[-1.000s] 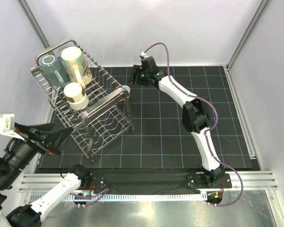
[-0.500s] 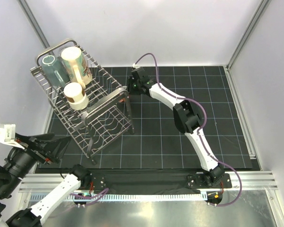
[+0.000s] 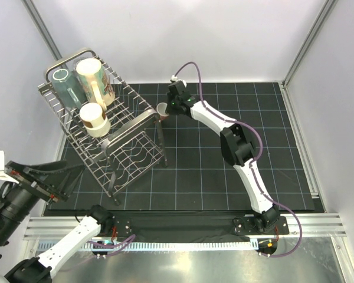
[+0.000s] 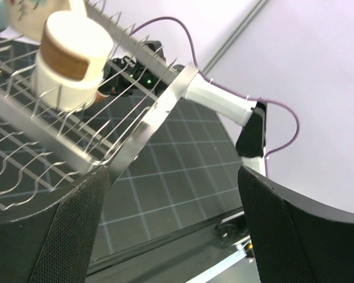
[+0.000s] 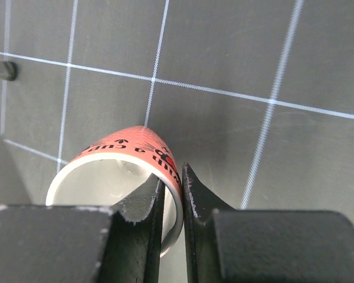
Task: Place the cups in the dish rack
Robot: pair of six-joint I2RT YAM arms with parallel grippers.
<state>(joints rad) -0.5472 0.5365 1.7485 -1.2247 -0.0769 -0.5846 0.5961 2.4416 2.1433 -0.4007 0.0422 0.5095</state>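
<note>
Three cups (image 3: 95, 79) in dish rack (image 3: 131, 156) | right tool (image 5: 172, 177) pinches salmon-pink mug (image 5: 121, 150) rim | left tool (image 4: 174, 183) apparently wide, empty

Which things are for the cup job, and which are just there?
For the job: rack; pink mug, pinched by the right fingers; teal tumbler, cream mug and small cup, all in the rack.
Just there: black mat; purple cable.

Black surface (image 3: 224, 177) with a white grid. The dish rack (image 3: 133, 154) stands on it. A salmon-pink mug (image 3: 162, 109) is just right of the dish rack; contact with the surface unclear.
</note>
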